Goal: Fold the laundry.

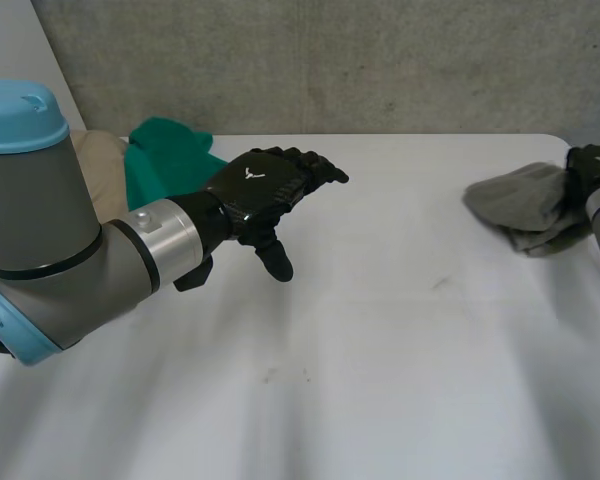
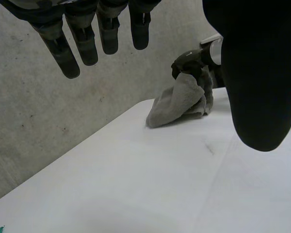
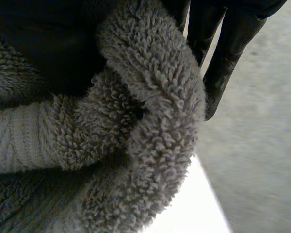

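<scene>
Presently, the right hand (image 1: 592,165) is gripping the grey towel (image 1: 520,205), which is lying bunched at the right edge of the white table (image 1: 380,350), its long axis running roughly left to right. The left hand (image 1: 265,190) is hovering open over the table's left half, fingers straight and holding nothing. The towel is therefore lying well apart to its right, and the right hand is much the nearer. A green cloth (image 1: 170,150) and a beige cloth (image 1: 100,160) are lying at the far left. The left wrist view is showing the wad resting on the table under the right hand. The right wrist view is showing a fleecy fold curling against that hand's fingers (image 3: 223,43).
</scene>
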Controlling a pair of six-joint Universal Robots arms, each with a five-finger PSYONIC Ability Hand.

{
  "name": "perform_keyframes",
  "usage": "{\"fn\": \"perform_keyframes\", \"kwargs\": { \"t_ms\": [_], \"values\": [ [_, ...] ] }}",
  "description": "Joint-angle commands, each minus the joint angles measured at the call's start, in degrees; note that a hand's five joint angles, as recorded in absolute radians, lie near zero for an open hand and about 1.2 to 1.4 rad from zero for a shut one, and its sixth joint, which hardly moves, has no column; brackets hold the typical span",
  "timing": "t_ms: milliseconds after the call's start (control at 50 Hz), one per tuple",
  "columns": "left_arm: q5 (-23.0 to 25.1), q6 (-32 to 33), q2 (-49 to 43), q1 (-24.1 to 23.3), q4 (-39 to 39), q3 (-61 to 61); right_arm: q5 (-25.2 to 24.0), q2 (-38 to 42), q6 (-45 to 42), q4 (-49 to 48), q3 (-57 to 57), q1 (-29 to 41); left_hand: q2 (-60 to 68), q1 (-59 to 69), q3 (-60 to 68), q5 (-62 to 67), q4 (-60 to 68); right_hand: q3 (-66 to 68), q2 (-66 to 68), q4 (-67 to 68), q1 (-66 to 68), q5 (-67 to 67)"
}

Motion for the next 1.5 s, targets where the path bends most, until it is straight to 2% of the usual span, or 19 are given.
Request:
{"fn": "perform_keyframes", "kwargs": {
  "t_ms": [20,200,220,260,460,540,640,720,820,920,1000,1080,1100,1160,1200,1240,1320,1400,1500],
  "values": [
    [0.0,0.0,0.0,0.0,0.0,-0.6,3.0,7.0,-6.2,0.4,-12.5,-2.2,1.2,1.4,0.9,0.2,1.2,14.2,14.1,11.9,26.2,15.0],
    [0.0,0.0,-0.2,0.3,0.1,-0.7,4.0,10.0,-9.3,-2.7,-15.2,-5.6,1.2,1.4,0.9,0.2,1.2,14.2,14.1,11.9,26.2,15.0],
    [0.0,-0.1,-0.2,0.3,0.1,-0.7,4.2,10.0,-9.3,-2.8,-15.1,-5.8,1.2,1.4,0.9,0.2,1.2,5.1,5.0,2.8,17.1,5.9],
    [0.0,0.0,-0.2,0.4,0.1,-0.7,5.0,10.0,-9.8,-3.2,-15.1,-5.8,1.2,1.4,0.9,0.2,1.2,-55.8,-55.9,-58.1,-43.8,-55.0],
    [0.0,-0.1,-0.2,0.6,0.1,-0.7,4.8,9.3,-13.8,-4.7,-8.5,-8.0,1.2,1.4,0.9,0.2,1.2,-55.8,-55.9,-58.1,-43.8,-55.0],
    [0.0,-0.2,-0.2,0.5,0.0,-0.7,2.5,3.4,-15.0,-4.9,0.2,-9.4,1.2,1.4,0.9,0.2,1.2,-55.8,-55.9,-58.1,-43.8,-55.0],
    [0.0,-0.2,0.1,0.4,0.1,-0.7,-2.2,-9.4,-20.5,-7.5,17.4,-11.2,1.2,1.4,0.9,0.2,1.2,-55.8,-55.9,-58.1,-43.8,-55.0],
    [-0.1,-0.3,0.7,0.6,0.5,-0.4,-2.9,-19.4,-25.9,-13.5,27.3,-10.8,1.1,1.3,0.7,0.0,1.0,-55.8,-55.9,-58.1,-43.8,-55.0],
    [-0.9,-0.5,2.2,1.2,2.8,0.0,-2.9,-28.9,-28.0,-20.3,35.9,-10.2,0.6,0.8,0.2,-0.5,0.5,-55.8,-55.9,-58.1,-43.8,-55.0],
    [-4.4,-0.4,4.0,3.2,6.2,0.2,-3.2,-35.9,-26.5,-25.0,42.3,-3.3,0.6,0.8,0.2,-0.5,0.5,-55.8,-55.9,-58.1,-43.8,-55.0],
    [-8.4,-0.1,5.6,6.9,9.7,0.3,-3.9,-39.3,-22.7,-28.7,48.3,2.6,-0.1,0.1,-0.5,-1.2,-0.2,-55.8,-55.9,-58.1,-43.8,-55.0],
    [-9.4,0.5,5.4,12.0,11.2,0.9,-7.7,-44.3,-17.9,-30.3,54.9,7.5,-0.6,-0.4,-1.0,-1.7,-0.7,-55.8,-55.9,-58.1,-43.8,-55.0],
    [-9.3,1.2,4.8,14.4,11.2,1.1,-11.0,-45.8,-16.5,-30.1,57.4,9.4,-1.6,-1.4,-2.0,-2.7,-1.7,-55.8,-55.9,-58.1,-43.8,-55.0],
    [-9.2,4.1,2.5,18.4,10.7,0.9,-14.8,-48.0,-15.2,-30.0,60.9,12.2,-1.7,-1.5,-2.0,-2.7,-1.7,-55.8,-55.9,-58.1,-43.8,-55.0],
    [-9.3,8.8,-0.5,21.5,9.4,0.7,-17.8,-48.8,-15.1,-29.4,64.3,14.6,-1.7,-1.5,-2.0,-2.7,-1.7,-55.8,-55.9,-58.1,-43.8,-55.0],
    [-9.3,12.5,-2.2,22.8,7.7,0.5,-18.4,-49.8,-15.2,-28.6,66.7,16.2,-1.7,-1.5,-2.0,-2.7,-1.7,-55.8,-55.9,-58.1,-43.8,-55.0],
    [-10.1,24.2,-7.0,25.4,0.8,-0.3,-18.4,-49.9,-15.3,-26.9,69.4,17.2,-1.6,-1.4,-2.0,-2.7,-1.7,-55.8,-55.9,-58.1,-43.8,-55.0],
    [-10.3,30.8,-11.2,28.6,-2.3,-1.3,-18.4,-49.8,-15.4,-25.0,70.4,17.2,-0.5,-0.3,-0.8,-1.5,-0.5,-55.8,-55.9,-58.1,-43.8,-55.0],
    [-11.7,31.7,-13.0,29.8,-2.3,-2.7,-18.4,-49.6,-15.5,-23.6,71.0,16.5,2.1,2.3,1.7,1.0,2.0,-55.8,-55.9,-58.1,-43.8,-55.0]
  ]
}}
